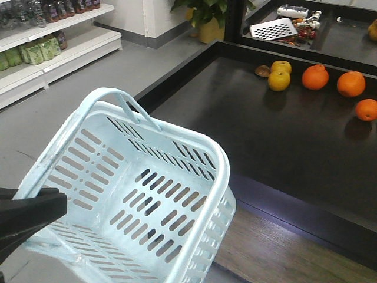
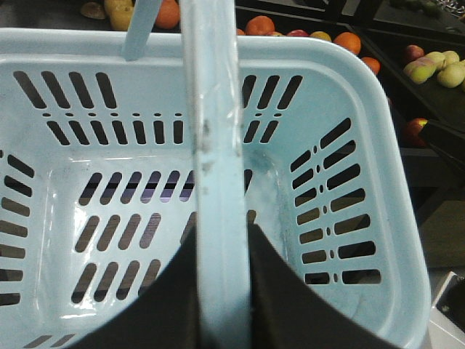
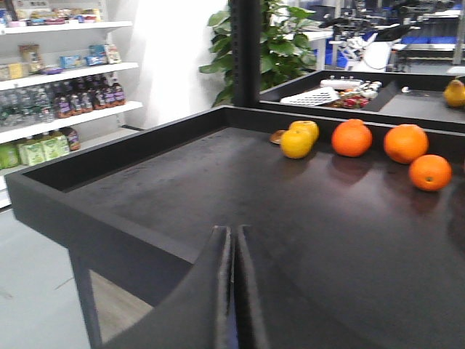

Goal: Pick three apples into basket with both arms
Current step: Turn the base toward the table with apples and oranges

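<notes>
The pale blue slotted plastic basket [image 1: 118,177] is clamped by its handle in the left gripper [image 2: 221,240]; a dark red apple [image 2: 411,131] is noted rightward, judged nearer the closed, empty right gripper [image 3: 231,233].

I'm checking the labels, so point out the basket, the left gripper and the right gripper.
basket [image 1: 219,162]: front view, rim's right corner.
left gripper [image 2: 222,233]: left wrist view, midway between its fingertips.
right gripper [image 3: 232,231]: right wrist view, midway between its closed fingertips.
</notes>
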`<state>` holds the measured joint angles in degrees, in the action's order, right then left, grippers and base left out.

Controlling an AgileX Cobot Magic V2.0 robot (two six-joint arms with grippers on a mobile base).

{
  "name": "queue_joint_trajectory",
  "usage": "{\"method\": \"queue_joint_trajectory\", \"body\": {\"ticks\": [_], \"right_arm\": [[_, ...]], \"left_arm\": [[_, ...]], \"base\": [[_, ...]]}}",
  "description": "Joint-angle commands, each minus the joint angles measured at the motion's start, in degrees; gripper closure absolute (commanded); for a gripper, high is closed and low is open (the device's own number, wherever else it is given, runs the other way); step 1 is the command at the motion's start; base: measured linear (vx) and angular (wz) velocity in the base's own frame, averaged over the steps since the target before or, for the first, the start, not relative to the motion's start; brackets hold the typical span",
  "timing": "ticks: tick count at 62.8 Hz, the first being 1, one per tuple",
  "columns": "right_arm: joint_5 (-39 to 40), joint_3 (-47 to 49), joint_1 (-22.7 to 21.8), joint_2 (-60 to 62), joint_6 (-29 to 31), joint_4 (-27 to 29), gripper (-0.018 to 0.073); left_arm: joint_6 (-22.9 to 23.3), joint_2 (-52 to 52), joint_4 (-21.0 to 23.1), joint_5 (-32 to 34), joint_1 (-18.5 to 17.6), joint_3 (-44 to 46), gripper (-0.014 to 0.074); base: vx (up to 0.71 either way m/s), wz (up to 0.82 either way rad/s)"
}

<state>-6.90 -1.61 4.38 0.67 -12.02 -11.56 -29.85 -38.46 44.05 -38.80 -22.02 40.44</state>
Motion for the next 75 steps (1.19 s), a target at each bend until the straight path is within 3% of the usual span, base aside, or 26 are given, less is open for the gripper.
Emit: {"method": "queue_joint_trajectory", "body": {"ticks": [1,75], "right_arm": [[4.43,-0.77,-0.35,0.77,0.05,-0.67,0.0564],[4.43,-0.77,-0.35,0.77,0.05,-0.67,0.0564]], "left_arm": [[0.22,0.11,3.13,4.39,-0.29,1.68,0.0603],[0.22,0.11,3.13,4.39,-0.29,1.68,0.0603]], "base": [[0.04,-0.29],[0.05,-0.17]]}}
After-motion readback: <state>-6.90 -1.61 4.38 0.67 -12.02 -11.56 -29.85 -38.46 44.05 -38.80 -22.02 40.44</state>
